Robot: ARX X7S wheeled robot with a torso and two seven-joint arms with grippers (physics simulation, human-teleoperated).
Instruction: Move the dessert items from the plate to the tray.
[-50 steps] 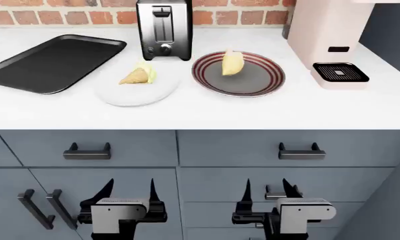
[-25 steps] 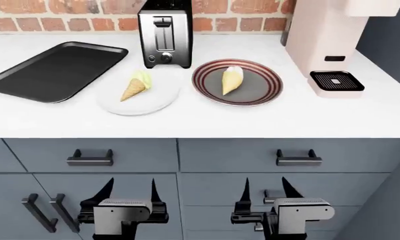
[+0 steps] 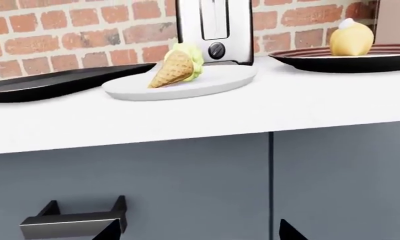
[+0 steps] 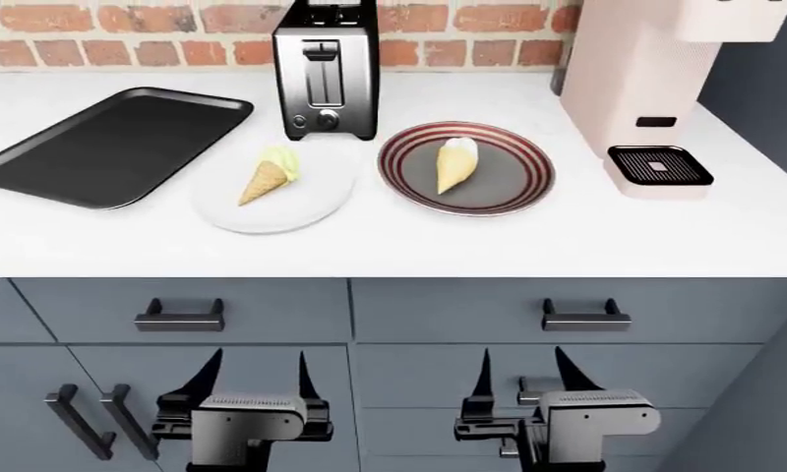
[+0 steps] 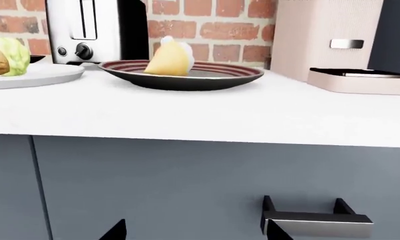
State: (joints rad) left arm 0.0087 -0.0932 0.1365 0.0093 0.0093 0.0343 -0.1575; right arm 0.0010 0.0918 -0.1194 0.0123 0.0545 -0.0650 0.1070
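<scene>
A brown waffle cone with a pale green scoop lies on a white plate; it also shows in the left wrist view. A pale yellow cone with a white top lies on a red-striped dark plate; it also shows in the right wrist view. The black tray sits at the counter's left. My left gripper and right gripper hang open and empty in front of the cabinet drawers, well below the counter.
A chrome toaster stands behind the plates against the brick wall. A pale pink machine stands at the right. Drawer handles sit just above my grippers.
The head view has shifted so the counter sits lower in the frame and shows more of the wall. Both grippers keep their place and stay open.
</scene>
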